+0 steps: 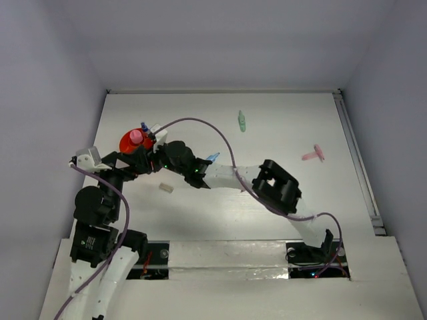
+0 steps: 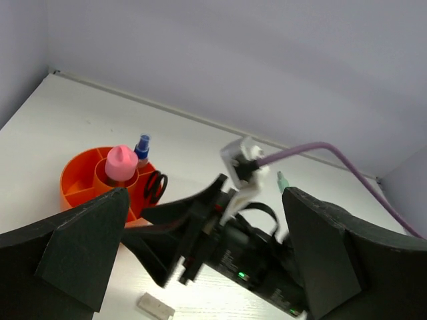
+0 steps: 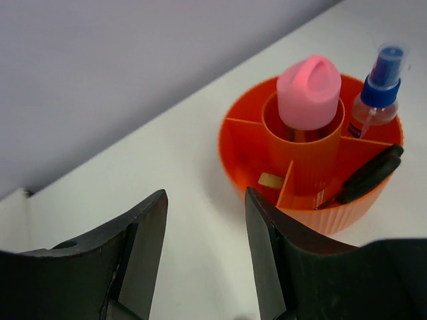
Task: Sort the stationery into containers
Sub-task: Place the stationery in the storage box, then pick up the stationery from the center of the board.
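cup: orange-red cup (image 3: 337, 217), round, inner dividers; everything below is placed relative to it
in cup: pink tube (image 3: 308, 90) upright in centre well; blue-white bottle (image 3: 377, 90) in an outer section; black-handled scissors (image 3: 367, 175) leaning in the section next to it
outside cup: beige piece (image 1: 165, 188) near, on the arms' side; light blue marker (image 1: 212, 157) further right, against the right arm; green marker (image 1: 241, 121) and pink item (image 1: 312, 155) well apart to the right
right gripper (image 3: 205, 200): jaws apart, nothing between, just beside the rim
left gripper (image 2: 203, 193): spread wide, empty, near the cup, right wrist in front of it
risk 1: both arms crowd the cup; either one swinging could clip the other or shove the cup
risk 2: right forearm sweeping back could drag the light blue marker
risk 3: tube stands above the rim; a low pass topples it
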You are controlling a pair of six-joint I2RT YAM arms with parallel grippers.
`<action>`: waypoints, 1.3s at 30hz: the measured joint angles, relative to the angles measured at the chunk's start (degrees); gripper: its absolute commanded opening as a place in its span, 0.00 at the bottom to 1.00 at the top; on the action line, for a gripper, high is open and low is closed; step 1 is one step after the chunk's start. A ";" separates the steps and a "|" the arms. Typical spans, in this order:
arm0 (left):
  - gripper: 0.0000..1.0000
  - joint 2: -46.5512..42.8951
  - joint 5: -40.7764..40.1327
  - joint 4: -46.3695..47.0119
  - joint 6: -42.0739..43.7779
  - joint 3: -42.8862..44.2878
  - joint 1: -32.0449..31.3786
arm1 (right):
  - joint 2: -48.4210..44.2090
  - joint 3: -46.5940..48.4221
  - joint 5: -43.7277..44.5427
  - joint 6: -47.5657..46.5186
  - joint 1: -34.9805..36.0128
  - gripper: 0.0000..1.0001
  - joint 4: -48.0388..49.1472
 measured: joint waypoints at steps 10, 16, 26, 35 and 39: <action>0.79 10.21 5.09 -0.87 -8.79 4.68 0.00 | -35.34 -29.49 2.84 2.36 0.68 0.42 1.22; 0.53 12.98 7.32 -5.86 -16.83 -7.63 -0.02 | -54.12 -48.61 5.05 5.55 -3.65 0.43 -9.99; 0.89 21.70 7.61 -5.18 -26.38 -15.65 -0.09 | -67.34 -58.42 -4.20 7.30 -16.15 0.46 -25.73; 0.72 36.39 5.25 0.74 -26.97 -17.84 -0.09 | -62.05 -58.42 -15.82 6.38 -16.31 0.46 -26.18; 0.62 41.20 4.92 3.63 -26.82 -17.99 -0.09 | -60.33 -58.42 -18.23 6.51 -16.31 0.46 -25.16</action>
